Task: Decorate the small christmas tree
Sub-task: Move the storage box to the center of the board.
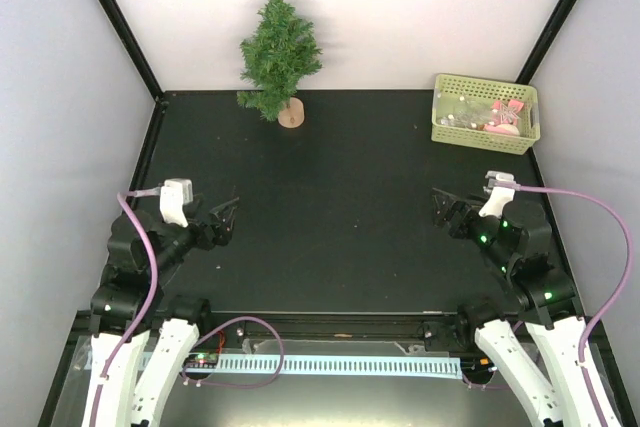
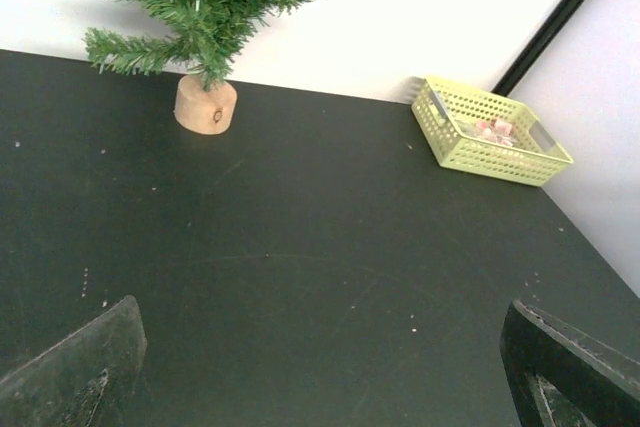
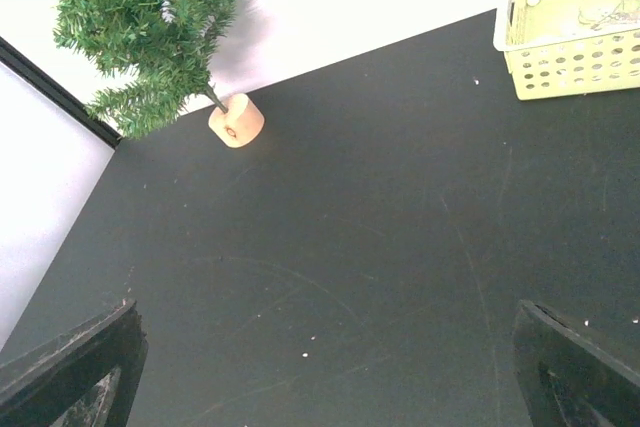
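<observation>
The small christmas tree stands upright at the far edge of the black table, left of centre and close to the white back wall. Its dark green bristly branches spread out over a round light-wood stump base, which sits flat on the tabletop. No ornament shows on the branches in any of the 3 views.

At the far right corner a pale green perforated basket rests on the table, well apart from the tree. It holds a few small pink and white pieces, too small to identify.

The left gripper hovers over the near left part of the table, pointing toward the middle. Its jaws stand wide apart and hold nothing. In the left wrist view the 2 dark fingers sit at the bottom corners, with only bare tabletop between them.

The right gripper mirrors it on the near right, also spread wide and empty. In the right wrist view its fingers frame bare table, with the tree at far left and the basket at far right.

Both grippers are well apart from the tree and the basket. A lilac cable loops from each wrist.
</observation>
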Motion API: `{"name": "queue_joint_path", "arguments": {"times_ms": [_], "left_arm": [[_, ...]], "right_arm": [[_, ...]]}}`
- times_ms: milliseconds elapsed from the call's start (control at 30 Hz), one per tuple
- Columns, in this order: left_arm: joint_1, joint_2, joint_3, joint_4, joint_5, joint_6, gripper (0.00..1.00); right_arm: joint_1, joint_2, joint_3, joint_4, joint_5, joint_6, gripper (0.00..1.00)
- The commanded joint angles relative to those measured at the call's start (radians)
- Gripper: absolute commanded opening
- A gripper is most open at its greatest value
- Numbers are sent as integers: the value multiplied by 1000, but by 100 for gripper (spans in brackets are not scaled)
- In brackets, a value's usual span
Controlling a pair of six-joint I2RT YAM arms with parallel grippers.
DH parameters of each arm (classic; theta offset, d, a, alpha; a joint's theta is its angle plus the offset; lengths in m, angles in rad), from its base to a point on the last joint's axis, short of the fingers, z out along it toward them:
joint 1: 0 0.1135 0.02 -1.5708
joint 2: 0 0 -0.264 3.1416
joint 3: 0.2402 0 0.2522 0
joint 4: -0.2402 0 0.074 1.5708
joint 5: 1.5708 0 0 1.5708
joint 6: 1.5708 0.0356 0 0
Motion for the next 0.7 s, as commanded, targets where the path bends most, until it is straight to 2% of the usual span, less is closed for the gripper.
{"name": "queue_joint_path", "arguments": {"times_ms": [0,133,333,533,600,667], "left_arm": [[-2,-17,-20,53,101,40,99],[-2,-30,-108,126,225,49,99],[-3,-10,-124,138,254,73,99],[-2,15,-158,186,240,82,99],[-2,20,-159,185,254,84,98],[-2,19,-161,182,246,85,98]], "right_arm": [[4,-9,-21,56,4,28,100],[4,13,-34,109,10,37,100],[4,131,-28,262,151,-34,100],[-1,431,63,419,354,-311,100],[-28,546,116,443,388,-361,95],[-59,658,172,458,377,-378,83]]}}
